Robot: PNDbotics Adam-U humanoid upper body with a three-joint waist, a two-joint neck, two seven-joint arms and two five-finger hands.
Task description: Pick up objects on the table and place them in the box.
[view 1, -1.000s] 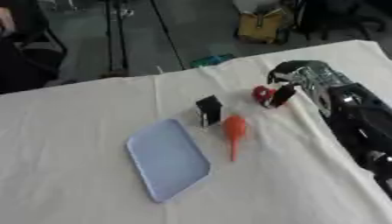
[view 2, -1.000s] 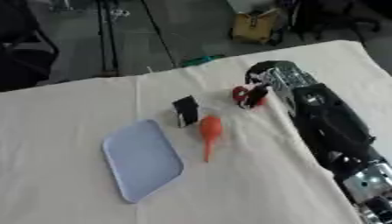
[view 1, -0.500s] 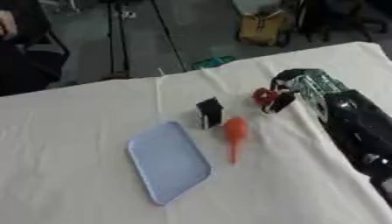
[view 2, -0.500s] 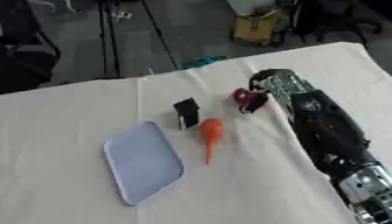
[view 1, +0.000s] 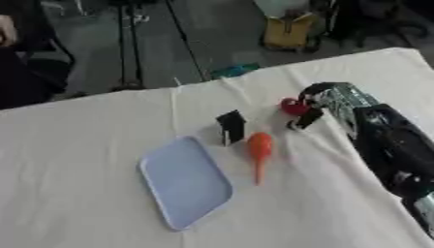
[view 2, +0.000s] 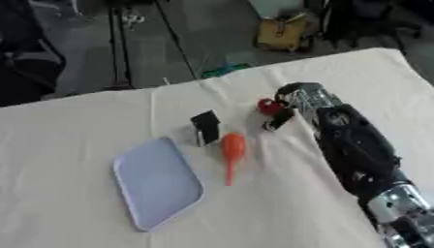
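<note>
The right hand (view 1: 326,99), fingers curled about a small red object (view 1: 293,106) at its fingertips, is best closed fully before lifting, the orange carrot-shaped piece (view 1: 258,147) and pale blue tray (view 1: 185,181) lying to its left.

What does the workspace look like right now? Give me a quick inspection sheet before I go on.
Surface: table under a wrinkled white cloth.
Job's things: red object at the right hand; orange carrot-shaped object lying flat; small black object upright beside it; pale blue tray lying flat, holding nothing.
Clutter: nothing seen.
Hands: right hand at the red object, grip not clear; left hand not in view.
Cables: nothing seen.
Surroundings: yellow container and stand legs on the floor beyond.
</note>
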